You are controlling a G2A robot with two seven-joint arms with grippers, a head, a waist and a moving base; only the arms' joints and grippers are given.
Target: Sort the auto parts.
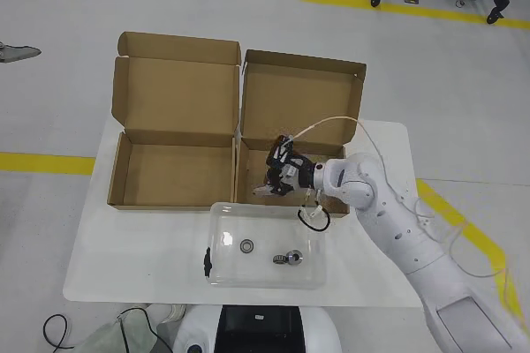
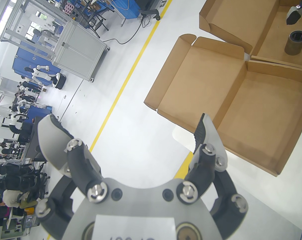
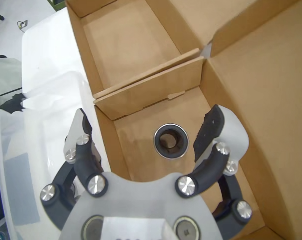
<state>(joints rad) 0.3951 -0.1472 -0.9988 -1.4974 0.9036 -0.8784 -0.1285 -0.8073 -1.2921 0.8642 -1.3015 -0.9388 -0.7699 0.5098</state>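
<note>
The right gripper [image 3: 148, 119] is hanging spread wide above the dark metal cylindrical sleeve [image 3: 170, 141], standing upright inside a brown cardboard box [image 3: 151, 88]; the fingers are still clear of its rim.

My right gripper [image 3: 148, 111] is silver-grey with black pads [image 3: 208, 131], the sleeve [image 3: 170, 141] dark with a silver rim, the left box [image 1: 168, 176] and right box [image 1: 300, 93] plain brown, the table [image 1: 97, 265] white, the floor line [image 1: 35, 162] yellow.
</note>
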